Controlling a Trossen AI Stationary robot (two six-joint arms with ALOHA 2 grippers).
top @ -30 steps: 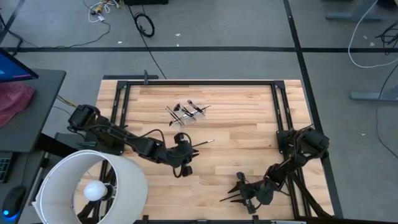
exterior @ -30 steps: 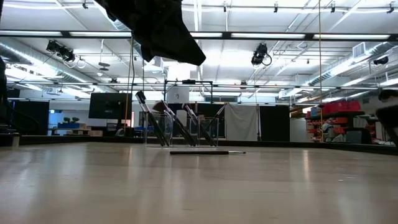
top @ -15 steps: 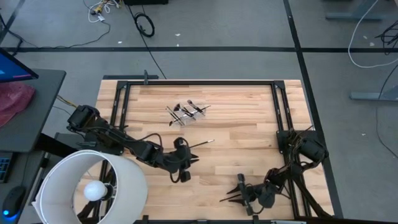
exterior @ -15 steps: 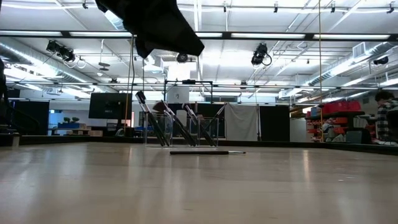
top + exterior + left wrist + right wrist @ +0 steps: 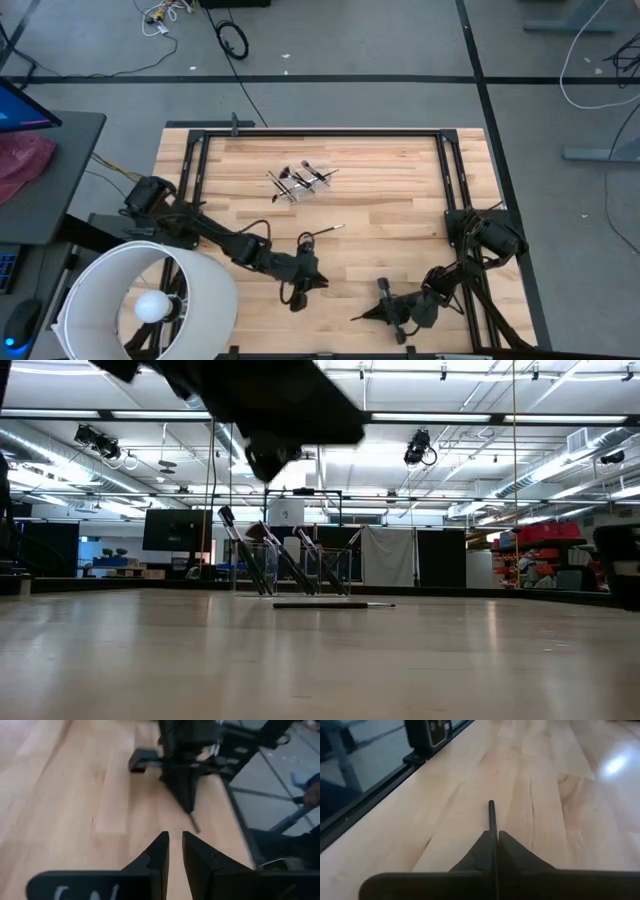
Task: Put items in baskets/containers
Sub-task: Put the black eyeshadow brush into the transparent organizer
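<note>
A clear cup (image 5: 300, 182) (image 5: 290, 568) stands at the far middle of the table with several dark brushes leaning in it. One brush (image 5: 325, 231) (image 5: 335, 604) lies flat on the wood nearer the middle. My right gripper (image 5: 372, 312) is low near the table's near edge and is shut on another thin dark brush (image 5: 491, 815). My left gripper (image 5: 305, 277) (image 5: 174, 839) hangs over the middle of the table, pointing at the right gripper. Its fingers are a narrow gap apart with nothing between them. My right gripper pinches the brush's thin dark handle (image 5: 491, 831) between its two fingertips. The fingers lie along the handle. They slant down from the table's right side. The handle's free end (image 5: 194, 824) sticks out past the fingertips, close over the wood; whether it touches, I cannot tell.
A big white lampshade (image 5: 145, 300) with a bulb stands off the table's near left corner. A black frame rail (image 5: 320, 131) borders the table's far side, with more rails on its left and right. Bare wood lies between the two grippers.
My right gripper has sunk a little toward the table and shut on the brush. My left gripper has moved toward the near edge and the right gripper, sinking and tipping its fingers up toward level.
</note>
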